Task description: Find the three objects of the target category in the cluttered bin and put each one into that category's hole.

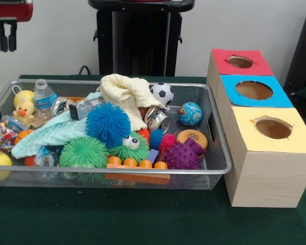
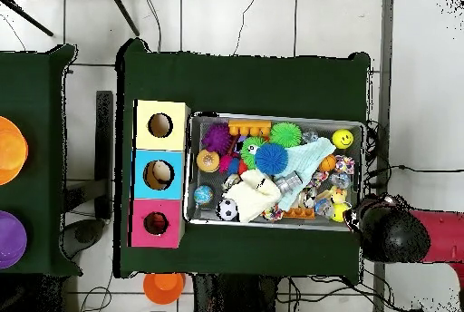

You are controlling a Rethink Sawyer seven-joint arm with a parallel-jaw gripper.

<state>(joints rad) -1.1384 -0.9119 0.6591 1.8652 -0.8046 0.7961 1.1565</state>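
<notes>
The silver wire-mesh bin is full of toys and shows in the overhead view too. The yellow duck with an orange beak sits at its left end, in the overhead view at the bin's right end. The tiger and the tan plush animal are hidden. The round hole in the red box top is the farthest of three, also seen from overhead. My gripper hangs closed and empty high above the bin's left end, beyond its corner in the overhead view.
The blue-topped hole and the yellow-topped hole lie nearer on the same box. In the bin are a cream cloth, a blue spiky ball, a green fuzzy ball with googly eyes, a soccer ball and a water bottle.
</notes>
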